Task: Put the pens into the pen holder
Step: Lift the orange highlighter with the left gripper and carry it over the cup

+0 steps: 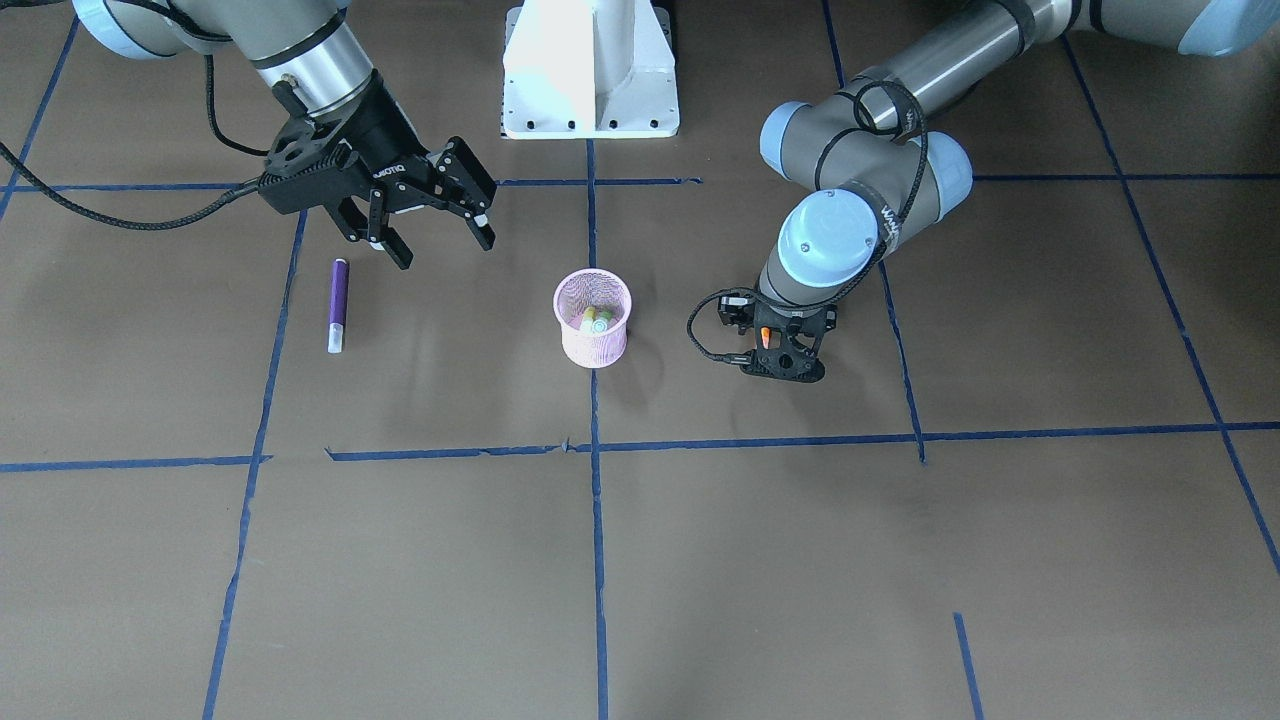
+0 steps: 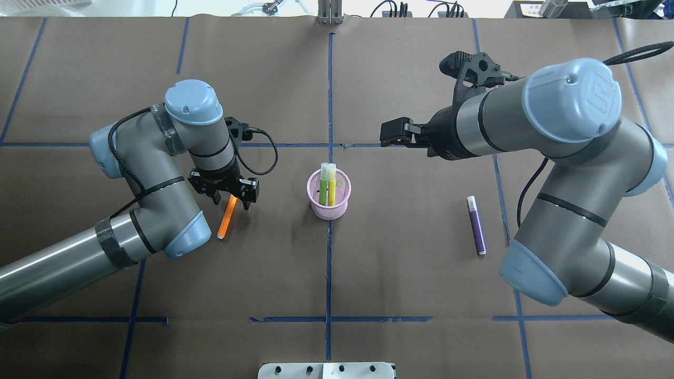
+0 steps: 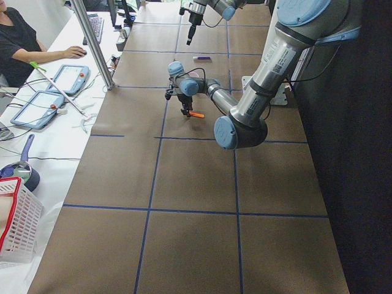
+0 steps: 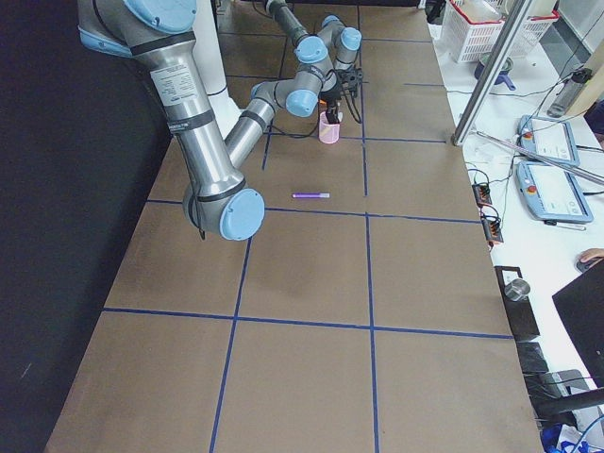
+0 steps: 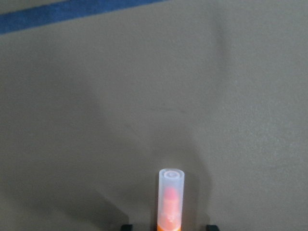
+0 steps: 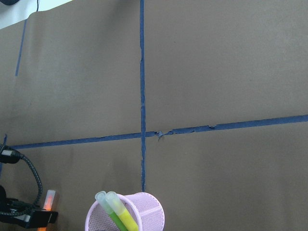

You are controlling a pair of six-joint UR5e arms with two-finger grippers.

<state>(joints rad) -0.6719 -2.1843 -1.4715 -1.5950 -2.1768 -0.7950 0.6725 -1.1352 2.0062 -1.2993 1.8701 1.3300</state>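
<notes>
The pink mesh pen holder [image 2: 330, 206] stands at the table's middle, with a green pen [image 2: 322, 190] and a yellow pen [image 2: 332, 190] upright in it. An orange pen [image 2: 227, 218] lies flat to its left. My left gripper [image 2: 231, 201] is down at the pen's capped end, open, with its fingertips [image 5: 126, 226] either side of the pale cap [image 5: 171, 192] and not touching it. A purple pen [image 2: 477, 227] lies flat to the holder's right. My right gripper [image 1: 445, 252] is open and empty, held above the table between the purple pen [image 1: 338, 305] and the holder [image 1: 592, 335].
Blue tape lines cross the brown table cover. The robot's white base plate [image 1: 590, 75] is at the near edge. A person [image 3: 21, 46] sits at a side bench with tablets [image 3: 33, 109] and a white basket [image 3: 15, 226] beyond the table's far edge.
</notes>
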